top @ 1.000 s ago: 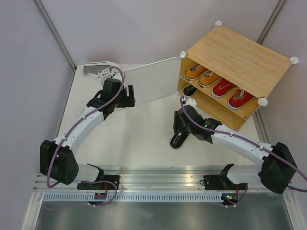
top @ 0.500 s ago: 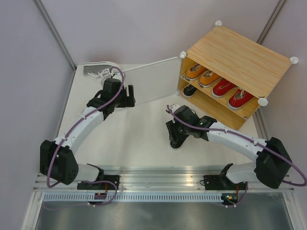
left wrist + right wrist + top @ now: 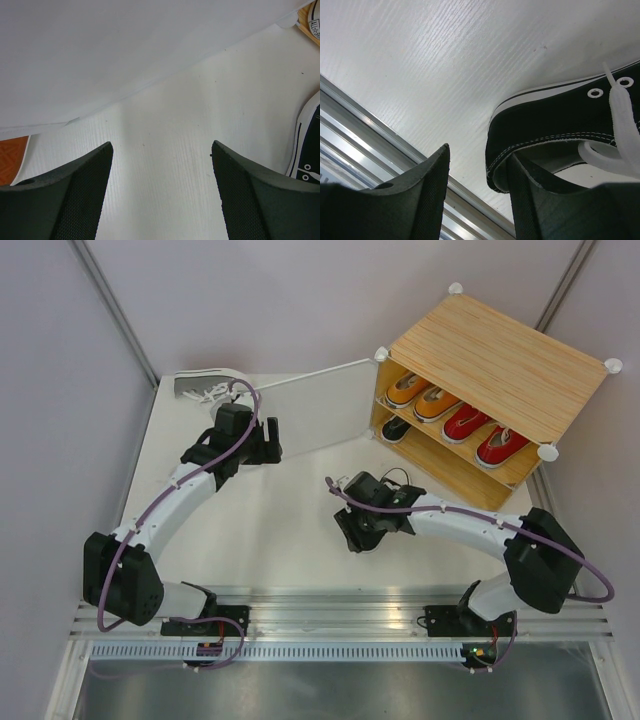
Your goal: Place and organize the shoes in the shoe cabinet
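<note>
Probably a robotics lab: bare partition walls (image 3: 280,300), white table (image 3: 280,530), aluminium mounting rail (image 3: 340,612).

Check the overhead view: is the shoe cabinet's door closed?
No, the frosted door stands swung wide open, away from the front of the shoe cabinet.

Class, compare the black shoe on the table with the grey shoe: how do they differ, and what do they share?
Colour: the black shoe is dark, the grey shoe pale.
Place: the black shoe lies near the table's front middle; the grey shoe at its far left corner.
Contact: the right gripper straddles the black shoe's heel; no gripper touches the grey shoe.
Both have white laces and lie outside the cabinet.
</note>
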{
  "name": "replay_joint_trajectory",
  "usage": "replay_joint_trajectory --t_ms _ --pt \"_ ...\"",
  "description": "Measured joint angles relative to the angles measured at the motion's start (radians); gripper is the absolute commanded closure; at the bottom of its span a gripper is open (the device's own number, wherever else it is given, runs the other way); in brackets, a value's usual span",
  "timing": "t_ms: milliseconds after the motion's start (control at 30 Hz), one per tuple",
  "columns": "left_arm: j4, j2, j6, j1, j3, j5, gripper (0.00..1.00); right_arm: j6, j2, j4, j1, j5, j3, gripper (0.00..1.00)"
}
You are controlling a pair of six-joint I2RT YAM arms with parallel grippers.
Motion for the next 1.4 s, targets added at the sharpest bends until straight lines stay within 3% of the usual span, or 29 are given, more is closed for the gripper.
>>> replay_joint_trajectory --t_ms 100,200,300,333,367,567,833,1100,1400 --pt "0.000 0.000 0.000 0.000 0.000 0.000 0.17 -0.004 0.019 -0.001 0.014 0.027 0.006 0.51" --pt "0.000 0.000 0.000 0.000 0.000 0.000 0.17 -0.013 0.037 -0.005 0.021 0.060 0.012 0.64" --pt "0.000 0.000 0.000 0.000 0.000 0.000 0.17 -0.031 0.047 -0.025 0.021 0.106 0.025 0.84" --pt "0.000 0.000 0.000 0.000 0.000 0.000 0.17 -0.036 0.050 -0.035 0.021 0.121 0.032 0.97" --pt "0.000 0.000 0.000 0.000 0.000 0.000 0.17 -0.043 0.051 -0.047 0.023 0.132 0.042 0.99" --pt "0.000 -0.001 0.000 0.000 0.000 0.000 0.17 -0.105 0.067 -0.142 0.024 0.184 0.130 0.99" --pt "0.000 -0.003 0.000 0.000 0.000 0.000 0.17 -0.196 0.109 -0.198 -0.072 0.197 0.278 0.99" --pt "0.000 -0.003 0.000 0.000 0.000 0.000 0.17 -0.203 0.114 -0.283 -0.092 0.219 0.390 0.99" --pt "0.000 -0.003 0.000 0.000 0.000 0.000 0.17 -0.242 0.119 -0.278 -0.203 0.160 0.396 0.99"
